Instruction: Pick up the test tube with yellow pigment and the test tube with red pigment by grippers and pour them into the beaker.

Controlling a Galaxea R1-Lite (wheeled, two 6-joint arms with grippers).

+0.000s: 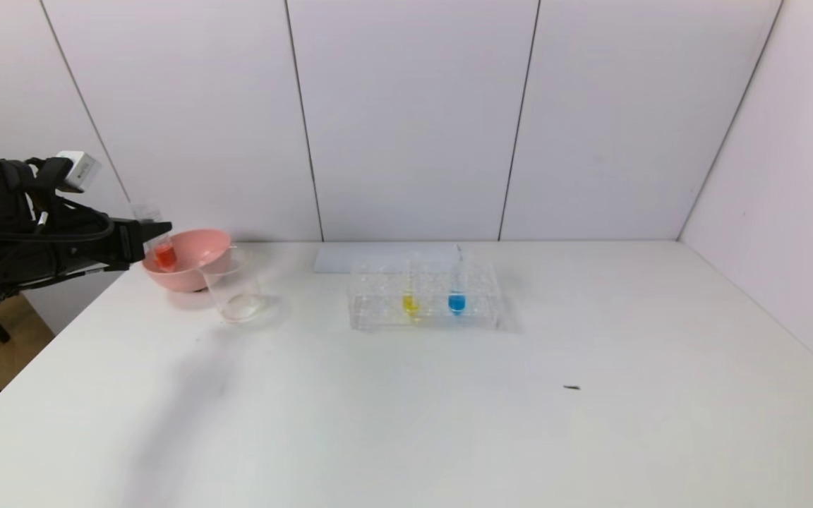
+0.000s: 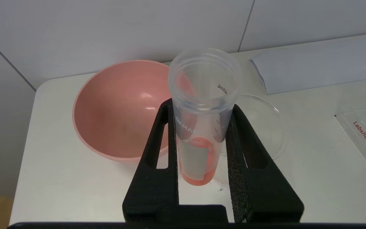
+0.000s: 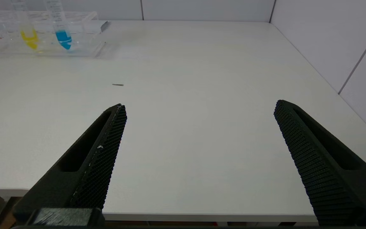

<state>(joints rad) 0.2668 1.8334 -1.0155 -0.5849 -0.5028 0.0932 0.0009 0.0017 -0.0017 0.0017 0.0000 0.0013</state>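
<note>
Head view: black left hand [image 1: 156, 233] clamped on the slim clear test tube with red-orange liquid [image 1: 159, 243], held upright in the air before the pink plastic bowl [image 1: 198, 257]; small clear tapered beaker [image 1: 236, 288] just beyond the hand, on the white desk [image 1: 406, 409]. Clear tube rack [image 1: 424, 296] well apart, holding the yellow-liquid tube [image 1: 411, 300] and blue-liquid tube [image 1: 456, 293].

Left wrist view: tube gripped between both fingers [image 2: 162, 152].

Right wrist view: black right hand [image 3: 199, 109] wide open, empty, at the desk's near edge.
</note>
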